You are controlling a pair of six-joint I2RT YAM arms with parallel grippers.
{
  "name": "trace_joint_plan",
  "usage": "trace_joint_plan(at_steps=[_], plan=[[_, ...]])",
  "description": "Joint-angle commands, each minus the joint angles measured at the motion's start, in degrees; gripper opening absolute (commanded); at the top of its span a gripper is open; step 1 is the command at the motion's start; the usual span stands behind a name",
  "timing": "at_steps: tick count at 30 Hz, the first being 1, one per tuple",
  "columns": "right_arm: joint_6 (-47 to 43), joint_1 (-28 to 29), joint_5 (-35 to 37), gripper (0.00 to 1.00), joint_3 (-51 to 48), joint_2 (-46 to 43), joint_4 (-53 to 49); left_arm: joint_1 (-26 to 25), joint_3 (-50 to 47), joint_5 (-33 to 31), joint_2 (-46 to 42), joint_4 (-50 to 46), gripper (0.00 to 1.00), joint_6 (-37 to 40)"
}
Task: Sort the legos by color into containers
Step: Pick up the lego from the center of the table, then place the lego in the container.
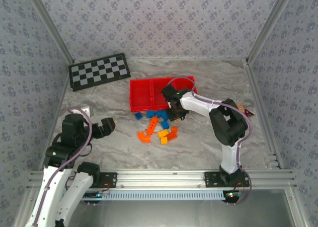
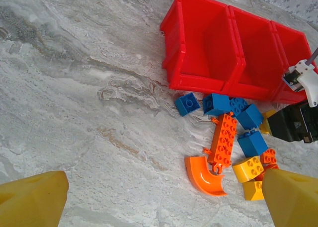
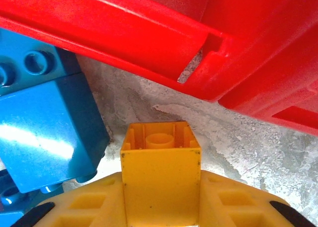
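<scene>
The right tool (image 1: pixel 175 113) is clenched on a yellow brick (image 3: pixel 160 160). Its yellow fingers (image 3: pixel 74 207) press the brick's two sides, and the brick's hollow underside is turned toward the wrist camera. It holds the brick just in front of the front wall of the red bins (image 2: pixel 203 82), close beside a blue brick (image 3: pixel 47 132) (whether the yellow one touches the tabletop (image 1: pixel 218 78) cannot be told). The other legos (image 1: pixel 158 125) lie in a loose cluster on the tabletop just before the bins. Several blue ones are nearest the wall, with a long orange brick (image 2: pixel 223 140) nearer the arms and a curved orange piece (image 2: pixel 204 176) at its near end. Two yellow bricks (image 2: pixel 248 168) lie to the right of that piece. The left tool (image 1: pixel 107 126) hangs released, its fingers (image 2: pixel 30 197) wide apart, well to the left of the pile and touching nothing. A checkered board (image 1: pixel 99 70) sits at the far left of the tabletop.
</scene>
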Motion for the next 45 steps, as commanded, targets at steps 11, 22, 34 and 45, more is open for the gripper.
trace_joint_plan(at_steps=[11,22,34,45], plan=[[-1.26,-3.87,0.23,0.29,3.39,-12.29,-3.51,-0.48,-0.04,0.53,-0.3,0.55,1.0,0.13],[-3.96,-15.8,-8.32,0.29,14.09,-4.43,-2.7,-0.48,-0.04,0.81,-0.65,0.66,1.0,0.22],[-5.48,-17.34,-11.97,0.29,24.67,7.31,-5.47,-0.48,-0.04,0.37,-1.0,0.7,1.0,0.35],[-5.42,-18.0,-13.22,0.41,22.09,7.79,-3.88,-0.48,0.05,0.19,-1.35,0.7,1.0,0.53]])
